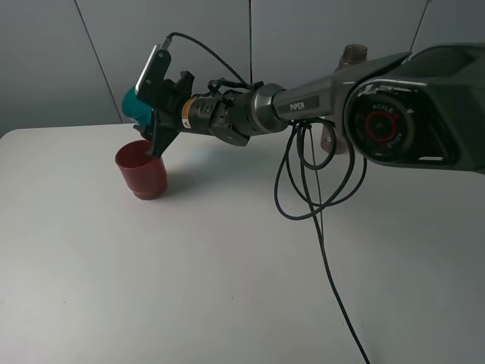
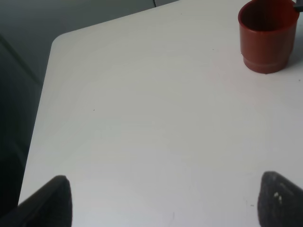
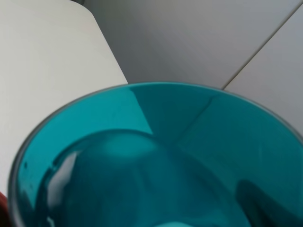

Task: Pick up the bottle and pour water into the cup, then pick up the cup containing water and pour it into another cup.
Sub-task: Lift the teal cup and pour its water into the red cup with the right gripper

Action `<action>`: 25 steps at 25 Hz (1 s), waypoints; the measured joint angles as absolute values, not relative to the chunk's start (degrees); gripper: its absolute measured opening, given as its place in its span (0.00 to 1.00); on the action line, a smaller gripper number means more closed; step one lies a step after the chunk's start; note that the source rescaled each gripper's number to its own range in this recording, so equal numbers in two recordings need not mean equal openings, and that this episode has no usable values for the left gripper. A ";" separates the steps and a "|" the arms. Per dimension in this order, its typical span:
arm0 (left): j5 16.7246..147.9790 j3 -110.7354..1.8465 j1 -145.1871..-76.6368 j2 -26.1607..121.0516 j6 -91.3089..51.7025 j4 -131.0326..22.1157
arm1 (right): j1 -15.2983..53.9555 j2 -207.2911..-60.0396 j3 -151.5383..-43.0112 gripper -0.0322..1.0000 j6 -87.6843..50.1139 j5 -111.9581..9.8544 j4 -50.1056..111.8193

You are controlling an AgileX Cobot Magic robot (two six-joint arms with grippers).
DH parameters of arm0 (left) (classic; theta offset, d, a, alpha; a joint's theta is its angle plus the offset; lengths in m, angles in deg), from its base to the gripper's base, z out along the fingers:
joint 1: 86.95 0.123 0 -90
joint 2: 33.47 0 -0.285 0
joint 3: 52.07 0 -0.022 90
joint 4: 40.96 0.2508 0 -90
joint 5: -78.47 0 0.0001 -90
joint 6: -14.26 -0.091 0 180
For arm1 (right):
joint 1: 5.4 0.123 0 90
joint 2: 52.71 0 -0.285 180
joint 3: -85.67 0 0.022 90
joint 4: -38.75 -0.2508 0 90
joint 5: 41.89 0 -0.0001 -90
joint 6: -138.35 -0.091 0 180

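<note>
Teal cup fills the right wrist view, its rim and inside showing. The right pincer is clamped on it and holds it tipped in the air just above the red cup, which stands upright on the white table. Behind the right arm stands the bottle (only its neck and part of its base show). The left pincer hangs over the table, fingers wide apart, gripping nothing.
</note>
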State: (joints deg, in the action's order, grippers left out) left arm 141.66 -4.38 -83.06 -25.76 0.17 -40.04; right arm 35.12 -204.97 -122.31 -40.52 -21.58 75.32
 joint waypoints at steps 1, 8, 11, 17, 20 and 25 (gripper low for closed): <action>141.66 -4.38 -83.06 -25.76 0.17 -40.04 | 35.12 -205.00 -122.31 0.06 -40.52 -21.46 75.42; 141.66 -4.38 -83.06 -25.76 0.17 -40.04 | 35.12 -205.09 -122.31 0.06 -40.52 -21.35 75.42; 141.66 -4.38 -83.06 -25.76 0.17 -40.04 | 35.02 -205.09 -122.31 0.06 -40.25 -21.23 75.57; 141.66 -4.38 -83.06 -25.76 0.17 -40.04 | 34.56 -205.09 -122.31 0.06 -36.51 -20.15 75.57; 141.66 -4.38 -83.06 -25.76 0.17 -40.04 | 34.56 -205.09 -122.31 0.06 -35.27 -19.02 75.66; 141.66 -4.38 -83.06 -25.76 0.17 -40.04 | 34.43 -205.09 -122.31 0.06 -34.80 -18.19 76.76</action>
